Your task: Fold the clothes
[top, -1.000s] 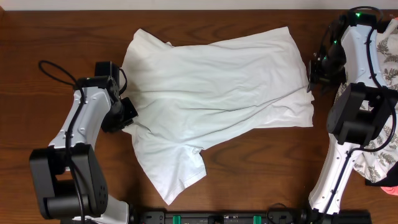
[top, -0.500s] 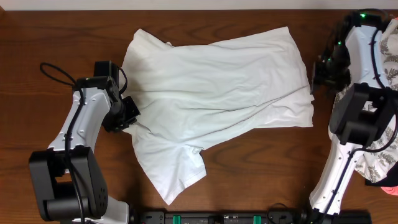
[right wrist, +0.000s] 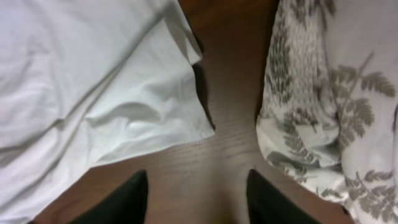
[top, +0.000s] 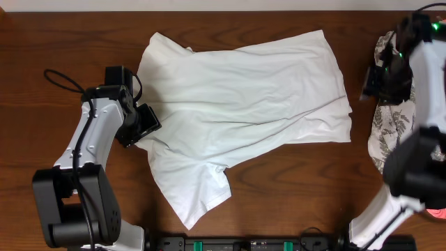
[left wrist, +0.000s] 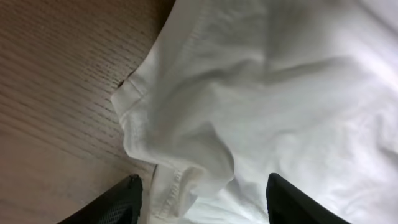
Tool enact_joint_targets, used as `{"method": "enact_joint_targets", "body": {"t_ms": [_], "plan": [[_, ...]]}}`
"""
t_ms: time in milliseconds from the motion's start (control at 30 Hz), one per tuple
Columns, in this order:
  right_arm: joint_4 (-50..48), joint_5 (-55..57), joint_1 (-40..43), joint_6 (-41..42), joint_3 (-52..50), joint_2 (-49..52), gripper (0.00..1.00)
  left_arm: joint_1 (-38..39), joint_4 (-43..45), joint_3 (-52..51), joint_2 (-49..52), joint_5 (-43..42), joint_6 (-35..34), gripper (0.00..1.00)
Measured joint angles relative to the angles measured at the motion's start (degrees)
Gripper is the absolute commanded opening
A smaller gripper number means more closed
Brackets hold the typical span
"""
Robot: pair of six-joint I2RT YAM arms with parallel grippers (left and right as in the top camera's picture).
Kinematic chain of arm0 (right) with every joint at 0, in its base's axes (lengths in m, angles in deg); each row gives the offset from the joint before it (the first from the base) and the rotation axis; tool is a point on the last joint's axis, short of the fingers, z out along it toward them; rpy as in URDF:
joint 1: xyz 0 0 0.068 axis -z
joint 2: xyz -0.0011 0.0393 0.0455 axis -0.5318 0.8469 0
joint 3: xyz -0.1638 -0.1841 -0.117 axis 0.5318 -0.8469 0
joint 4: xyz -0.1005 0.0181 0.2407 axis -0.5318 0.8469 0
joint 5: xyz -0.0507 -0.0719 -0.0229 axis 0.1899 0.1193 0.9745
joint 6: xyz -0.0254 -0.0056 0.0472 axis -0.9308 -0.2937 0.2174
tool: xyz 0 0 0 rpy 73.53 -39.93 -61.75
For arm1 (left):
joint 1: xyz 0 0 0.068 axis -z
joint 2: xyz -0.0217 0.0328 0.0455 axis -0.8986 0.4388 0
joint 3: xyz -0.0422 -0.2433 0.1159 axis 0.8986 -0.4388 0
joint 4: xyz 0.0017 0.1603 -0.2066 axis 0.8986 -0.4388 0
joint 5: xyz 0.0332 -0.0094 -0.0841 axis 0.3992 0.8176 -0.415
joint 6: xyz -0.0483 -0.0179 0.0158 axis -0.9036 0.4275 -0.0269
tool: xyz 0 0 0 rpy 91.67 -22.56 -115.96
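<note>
The white T-shirt (top: 244,104) lies spread on the wooden table, one sleeve pointing to the front (top: 191,192). My left gripper (top: 146,124) is at the shirt's left edge. In the left wrist view the left gripper (left wrist: 202,205) stands open, with a bunched hem of the shirt (left wrist: 180,155) lying loose between the fingers (left wrist: 118,202). My right gripper (top: 373,82) hangs off the shirt's right edge. In the right wrist view the right gripper (right wrist: 198,199) is open over bare wood, the shirt's corner (right wrist: 149,118) to its left. The chest print is not visible.
A white cloth with grey fern-leaf print (top: 390,118) lies heaped at the table's right edge, close to the right arm; it also fills the right side of the right wrist view (right wrist: 329,93). Something red (top: 435,211) shows at the front right corner.
The left gripper has opened and let go of the shirt's left edge. The right arm has lifted and drawn away to the right from the shirt's edge, its jaws opening wider.
</note>
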Motion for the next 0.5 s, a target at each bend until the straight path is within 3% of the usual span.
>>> {"method": "enact_joint_targets", "body": {"t_ms": [233,500], "plan": [[-13.9,0.6,0.4,1.2,-21.6,-4.9,0.52,0.0,0.0,0.0,0.0,0.0,0.0,0.65],[-23.8,-0.2,2.4,-3.7,-28.9,-4.6,0.51,0.0,0.0,0.0,0.0,-0.7,0.0,0.65]]}}
